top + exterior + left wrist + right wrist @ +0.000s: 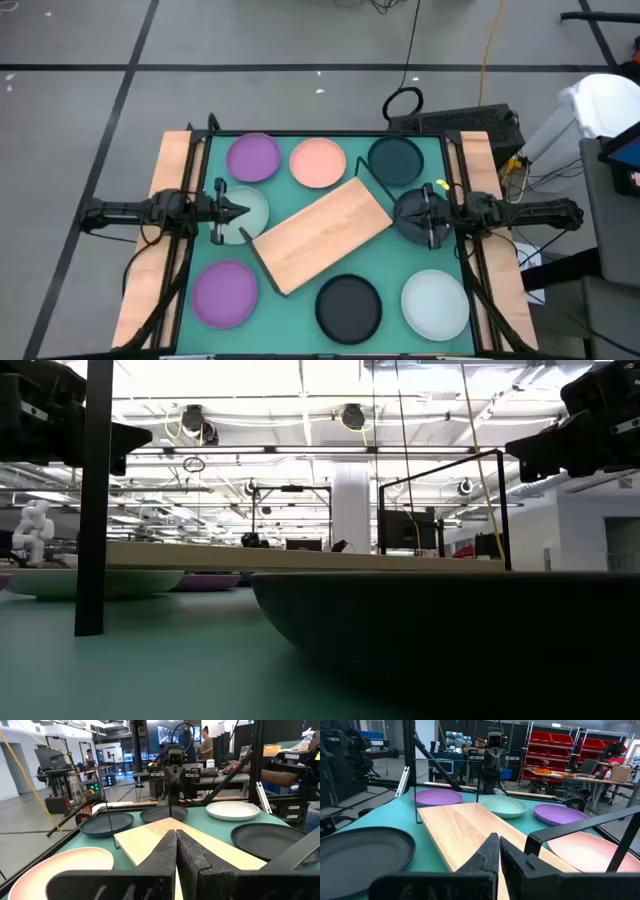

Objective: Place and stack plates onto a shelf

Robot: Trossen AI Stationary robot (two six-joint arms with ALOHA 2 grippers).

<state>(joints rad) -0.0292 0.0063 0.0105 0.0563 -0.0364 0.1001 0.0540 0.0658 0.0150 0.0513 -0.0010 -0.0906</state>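
Note:
The wooden shelf (322, 234) lies slantwise in the middle of the green table, with black wire frames at its two ends. Around it rest several plates: purple (253, 157), pink (318, 162) and dark teal (396, 160) along the far side, and purple (224, 292), black (348, 305) and pale mint (435, 303) along the near side. My left gripper (243, 211) hovers shut above another pale plate (252, 218) at the shelf's left end. My right gripper (403, 213) hovers shut above a dark plate (412, 228) at its right end. Both hold nothing.
Wooden strips (170, 170) and black rails border the table's left and right sides. In the low view the black plate (450, 630) fills the foreground and a shelf frame post (95, 500) stands at left. Little bare tabletop remains between the plates and the shelf.

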